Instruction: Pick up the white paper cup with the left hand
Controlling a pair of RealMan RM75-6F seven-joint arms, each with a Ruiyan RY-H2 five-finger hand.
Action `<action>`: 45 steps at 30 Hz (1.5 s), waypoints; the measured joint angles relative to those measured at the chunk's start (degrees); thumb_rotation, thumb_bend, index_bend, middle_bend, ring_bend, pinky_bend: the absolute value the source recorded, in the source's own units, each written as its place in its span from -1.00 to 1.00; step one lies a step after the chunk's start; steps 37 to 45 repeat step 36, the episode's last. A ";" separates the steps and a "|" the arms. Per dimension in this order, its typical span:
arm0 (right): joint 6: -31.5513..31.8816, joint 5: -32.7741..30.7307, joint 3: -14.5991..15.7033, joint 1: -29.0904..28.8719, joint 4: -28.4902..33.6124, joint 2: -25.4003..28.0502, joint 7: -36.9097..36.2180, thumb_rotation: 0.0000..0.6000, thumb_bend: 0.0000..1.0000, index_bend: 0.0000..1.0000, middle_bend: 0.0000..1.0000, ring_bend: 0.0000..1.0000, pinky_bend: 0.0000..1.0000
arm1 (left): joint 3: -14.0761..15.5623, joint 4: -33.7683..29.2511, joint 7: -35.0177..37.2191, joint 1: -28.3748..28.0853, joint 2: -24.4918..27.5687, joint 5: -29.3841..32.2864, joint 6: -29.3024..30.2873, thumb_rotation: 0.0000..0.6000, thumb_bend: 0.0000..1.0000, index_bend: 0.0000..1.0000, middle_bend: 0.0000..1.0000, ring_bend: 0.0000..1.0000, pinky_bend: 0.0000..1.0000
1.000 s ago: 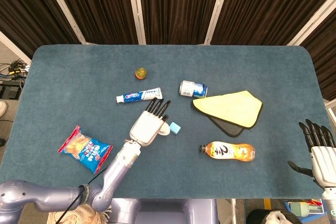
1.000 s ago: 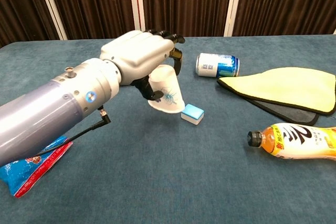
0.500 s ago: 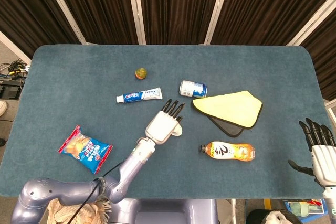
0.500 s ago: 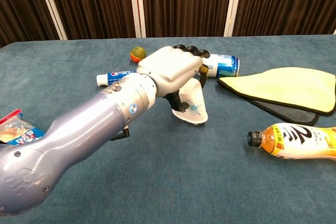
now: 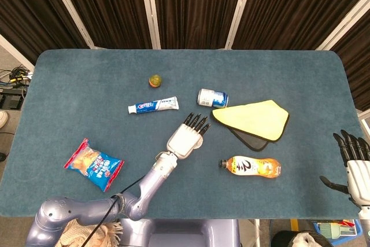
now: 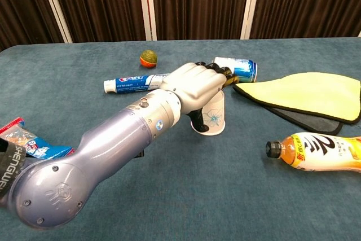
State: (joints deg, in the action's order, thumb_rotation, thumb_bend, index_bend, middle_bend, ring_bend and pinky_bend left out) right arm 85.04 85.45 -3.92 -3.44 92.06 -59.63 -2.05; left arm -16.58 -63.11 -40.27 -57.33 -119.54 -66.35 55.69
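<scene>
Gripping the cup (image 6: 213, 118) in my left hand (image 6: 197, 86) — now upright beside the can (image 6: 236, 70), no longer tilted — ready to lift.

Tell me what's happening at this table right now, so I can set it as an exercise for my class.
The robot's left hand grips a white paper cup that stands mouth-down on the blue table, between a toothpaste tube and a yellow cloth. The cup does not look lifted yet. A drink can and an orange bottle lie nearby. The right hand waits at the table's edge, fingers apart, holding nothing.
</scene>
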 measured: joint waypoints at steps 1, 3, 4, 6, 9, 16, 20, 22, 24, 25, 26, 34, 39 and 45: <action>-0.02 0.02 0.04 0.00 0.05 -0.04 0.13 1.00 -0.96 -1.00 -1.00 -1.00 -1.00 | -0.07 -0.64 0.16 0.16 0.21 0.03 0.27 1.00 -0.81 -1.00 -1.00 -1.00 -0.76; 0.04 0.13 0.11 0.03 0.12 -0.08 0.35 1.00 -0.96 -1.00 -1.00 -1.00 -1.00 | -0.16 -1.79 0.38 0.43 0.72 0.05 0.66 1.00 -0.82 -1.00 -1.00 -1.00 -0.76; 0.12 0.31 0.19 0.07 0.18 -0.12 0.48 1.00 -0.97 -1.00 -1.00 -1.00 -1.00 | -0.17 -2.75 0.49 0.66 1.26 -0.01 0.95 1.00 -0.83 -1.00 -1.00 -1.00 -0.76; 0.20 0.43 0.25 0.10 0.24 -0.16 0.65 1.00 -0.96 -1.00 -1.00 -1.00 -1.00 | -0.05 -4.49 0.56 1.08 2.31 -0.08 1.30 1.00 -0.83 -1.00 -1.00 -1.00 -0.76; 0.14 0.28 0.19 0.06 0.16 -0.24 0.90 1.00 -0.96 -1.00 -1.00 -1.00 -1.00 | 0.52 -8.43 0.24 2.13 4.75 -0.12 1.94 1.00 -0.85 -1.00 -1.00 -1.00 -0.76; 0.47 0.30 0.11 0.12 0.31 -0.47 1.59 1.00 -0.96 -1.00 -1.00 -1.00 -1.00 | 4.98 -24.88 -3.98 7.59 15.94 -0.90 6.74 1.00 -0.85 -1.00 -1.00 -1.00 -0.76; 0.95 1.29 0.50 0.29 0.70 -0.83 2.40 1.00 -0.96 -1.00 -1.00 -1.00 -1.00 | 10.72 -36.97 -5.79 14.37 26.14 -2.04 13.61 1.00 -0.85 -1.00 -1.00 -1.00 -0.77; 0.94 1.80 0.80 0.26 0.92 -1.30 3.62 1.00 -0.96 -1.00 -1.00 -1.00 -1.00 | 14.93 -41.38 -4.22 20.19 32.05 -3.69 19.48 1.00 -0.86 -1.00 -1.00 -1.00 -0.77; 0.90 1.98 0.95 0.24 1.06 -1.67 4.48 1.00 -0.96 -1.00 -1.00 -1.00 -1.00 | 18.12 -42.94 -0.89 25.52 35.84 -4.95 24.57 1.00 -0.88 -1.00 -1.00 -1.00 -0.77; 0.90 2.11 1.06 0.24 1.15 -1.96 5.17 1.00 -0.96 -1.00 -1.00 -1.00 -1.00 | 19.79 -42.84 2.10 28.62 37.46 -5.52 27.35 1.00 -0.89 -1.00 -1.00 -1.00 -0.77; 0.92 2.19 1.15 0.26 1.21 -2.16 5.67 1.00 -0.96 -1.00 -1.00 -1.00 -1.00 | 20.85 -42.23 4.61 30.47 38.40 -5.79 28.88 1.00 -0.90 -1.00 -1.00 -1.00 -0.77; 1.73 2.35 1.14 0.54 1.67 -3.37 7.75 1.00 -0.97 -1.00 -1.00 -1.00 -1.00 | 24.28 -32.46 23.14 40.60 47.17 -6.75 32.52 1.00 -0.90 -1.00 -1.00 -1.00 -0.77; 1.59 2.09 1.06 0.53 1.63 -3.39 7.74 1.00 -0.96 -1.00 -1.00 -1.00 -1.00 | 24.38 -31.99 24.56 41.22 47.65 -8.57 33.33 1.00 -0.90 -1.00 -1.00 -1.00 -0.77; 1.59 2.09 1.06 0.53 1.63 -3.39 7.74 1.00 -0.96 -1.00 -1.00 -1.00 -1.00 | 24.38 -31.99 24.56 41.22 47.65 -8.57 33.33 1.00 -0.90 -1.00 -1.00 -1.00 -0.77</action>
